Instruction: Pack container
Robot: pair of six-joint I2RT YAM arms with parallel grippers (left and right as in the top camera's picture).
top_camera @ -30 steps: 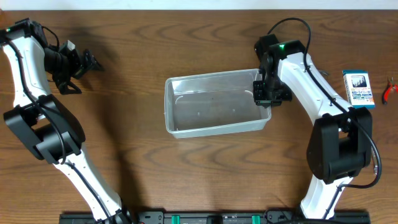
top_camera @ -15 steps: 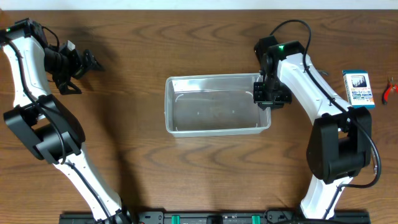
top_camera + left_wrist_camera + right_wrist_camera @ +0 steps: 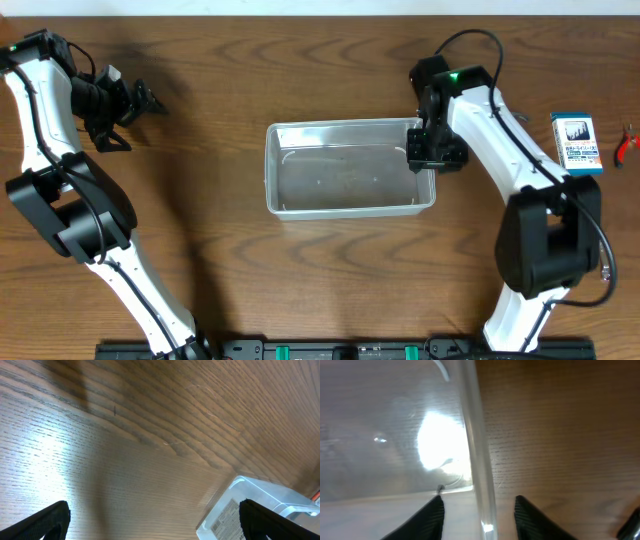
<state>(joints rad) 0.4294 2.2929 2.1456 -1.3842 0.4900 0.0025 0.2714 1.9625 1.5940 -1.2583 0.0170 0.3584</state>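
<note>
Overhead: the container [image 3: 272,170] sits mid-table [image 3: 300,290], empty, with its long side running left-right. The right gripper [image 3: 425,152] is over its right end wall. The left gripper [image 3: 140,100] hangs at the far left, well apart from the container. A blue-and-white box [image 3: 577,143] and red pliers [image 3: 627,145] lie at the right edge, also well apart from it, so nothing is packed yet. Risk: a sideways pull-out by the right arm would probably hook the wall and skid or tip what looks like a light container on smooth wood. Left wrist: the left gripper [image 3: 155,522] is spread wide over bare wood with nothing between the fingers. The clear container's near end shows low right, beyond one finger, outside the gap. Closing here would likely grab air. Right wrist: the right gripper [image 3: 479,510] is spread and straddles the container [image 3: 475,425] wall, a gap showing on each side, so it is not pinching. Retreat should go straight up, since a tilted exit could snag the rim lip and lift that end.
</note>
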